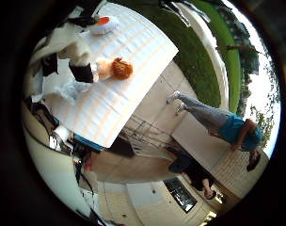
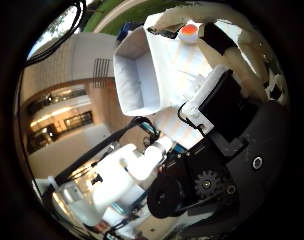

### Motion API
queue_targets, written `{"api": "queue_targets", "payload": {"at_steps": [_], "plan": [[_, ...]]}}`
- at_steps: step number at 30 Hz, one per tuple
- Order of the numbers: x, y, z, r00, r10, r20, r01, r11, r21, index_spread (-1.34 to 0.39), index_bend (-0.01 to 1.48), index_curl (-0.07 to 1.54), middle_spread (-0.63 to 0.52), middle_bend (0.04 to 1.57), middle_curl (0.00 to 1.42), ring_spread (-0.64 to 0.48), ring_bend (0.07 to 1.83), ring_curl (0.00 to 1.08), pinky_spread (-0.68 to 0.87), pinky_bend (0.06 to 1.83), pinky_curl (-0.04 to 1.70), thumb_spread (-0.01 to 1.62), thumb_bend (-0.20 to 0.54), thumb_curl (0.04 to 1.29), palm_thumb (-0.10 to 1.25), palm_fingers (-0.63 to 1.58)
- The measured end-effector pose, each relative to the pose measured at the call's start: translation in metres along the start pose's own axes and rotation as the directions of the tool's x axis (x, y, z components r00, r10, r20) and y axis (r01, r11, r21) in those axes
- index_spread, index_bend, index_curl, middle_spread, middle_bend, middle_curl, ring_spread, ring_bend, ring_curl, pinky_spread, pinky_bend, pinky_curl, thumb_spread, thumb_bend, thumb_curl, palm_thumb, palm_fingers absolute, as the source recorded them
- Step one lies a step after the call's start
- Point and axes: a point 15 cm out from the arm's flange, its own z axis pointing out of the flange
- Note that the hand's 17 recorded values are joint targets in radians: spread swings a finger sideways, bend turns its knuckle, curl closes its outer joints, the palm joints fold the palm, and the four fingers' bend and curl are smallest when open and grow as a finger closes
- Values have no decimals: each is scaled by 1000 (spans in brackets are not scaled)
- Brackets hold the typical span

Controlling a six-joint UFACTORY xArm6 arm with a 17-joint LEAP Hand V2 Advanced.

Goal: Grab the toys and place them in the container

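**Operator:** On the white table (image 1: pixel 110 103), item one: a doll with orange hair (image 1: pixel 115 68), lying just beside my hand's fingers (image 1: pixel 72 52). Item two: a small white toy with an orange-red top (image 1: pixel 104 23), farther along the table from the doll. Item three: the white container (image 2: pixel 137 75), open and seemingly empty, standing on the same table, seen only from the thumb side.

**Observer:** Risks from here?

**Operator:** As I judge it, the doll is soft and lies near the fingertips, so a closing finger could nudge it away instead of catching it. The container's wall sits close to the hand (image 2: pixel 212 100); a carry across could clip its rim and shift it.

**Observer:** Hand state?

**Operator:** Fingers look loosely extended, not curled round anything. I see nothing held. Whether a fingertip touches the doll, I cannot tell.
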Motion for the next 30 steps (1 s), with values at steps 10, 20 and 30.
{"api": "queue_targets", "payload": {"at_steps": [10, 20, 30], "plan": [[60, -17, 34, 995, 34, -93, -38, 998, -44, -702, 673, 389, -201, 863, 911, -55, 1201, 814, 197, 1388, 620, 1195, -59, 505, 828, 359], [121, -48, 148, 997, 69, -31, -75, 965, -253, -313, 332, 286, 14, 232, 518, 206, 467, 416, 349, 645, 283, 1122, -34, 437, 764, -167], [163, -70, 214, 982, 94, -165, -149, 918, -368, -238, 156, 247, 97, 157, 408, 254, 315, 341, 399, 453, 224, 1036, -36, 370, 722, -98]]}}
